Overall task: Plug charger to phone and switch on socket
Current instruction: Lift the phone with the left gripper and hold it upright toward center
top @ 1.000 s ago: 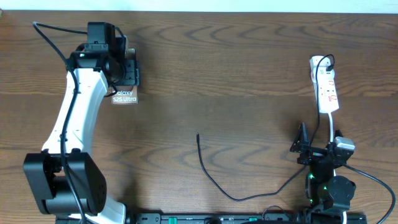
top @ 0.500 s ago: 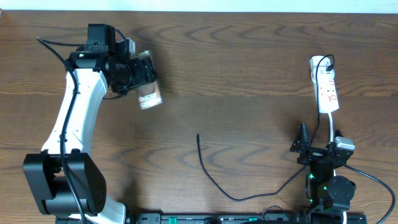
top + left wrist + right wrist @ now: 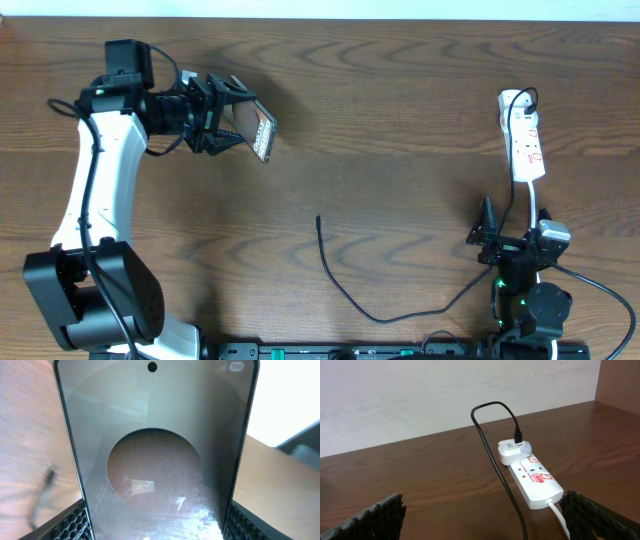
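Now the left fingers [image 3: 74, 522], clamped on the phone [image 3: 258, 128], have lifted it and swung it right, nearer the cable [image 3: 345, 292]; the right fingers [image 3: 375, 516] wait apart.

Left arm [image 3: 95, 190], at the left end of the base rail [image 3: 400, 352]: long white link, with a bulky black joint housing nearest the rail and a black camera block farthest from it. A thin black cable [image 3: 100, 215] runs along the white link. Left gripper [image 3: 235, 115] is black; finger pads [image 3: 75, 522] have a honeycomb texture.

Right arm [image 3: 525, 290], at the rail's right end: compact and black, with green lights, one silver-grey block and a black cable looping outward. Right gripper [image 3: 482, 505]: pads have the same black honeycomb.
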Robot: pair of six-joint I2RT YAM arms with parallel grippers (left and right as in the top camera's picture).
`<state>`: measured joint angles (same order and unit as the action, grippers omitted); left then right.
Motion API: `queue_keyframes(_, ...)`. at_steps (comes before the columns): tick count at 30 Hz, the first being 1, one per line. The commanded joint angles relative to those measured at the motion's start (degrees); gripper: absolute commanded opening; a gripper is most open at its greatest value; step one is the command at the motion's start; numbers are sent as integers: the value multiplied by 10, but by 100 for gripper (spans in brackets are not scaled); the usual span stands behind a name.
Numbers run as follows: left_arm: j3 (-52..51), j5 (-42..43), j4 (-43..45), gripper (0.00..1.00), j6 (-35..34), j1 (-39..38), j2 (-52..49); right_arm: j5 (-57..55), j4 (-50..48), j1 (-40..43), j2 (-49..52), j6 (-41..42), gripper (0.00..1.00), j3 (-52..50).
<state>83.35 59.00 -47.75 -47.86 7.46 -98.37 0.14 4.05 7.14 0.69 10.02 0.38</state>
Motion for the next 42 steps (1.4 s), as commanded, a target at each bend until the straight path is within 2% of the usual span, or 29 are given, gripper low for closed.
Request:
queue_keyframes(1,9,106,1,7,-80,13,15,-6,2,-5,-3,-6,99,-1)
queue_keyframes(15,9,235,0,7,-89,43,15,-6,2,-5,-3,-6,99,-1)
queue_keyframes(26,9,239,1,7,-92,47,15,-6,2,-5,-3,-6,99,-1)
queue_keyframes(42,9,239,12,7,-189,47,15,-6,2,-5,-3,-6,99,-1)
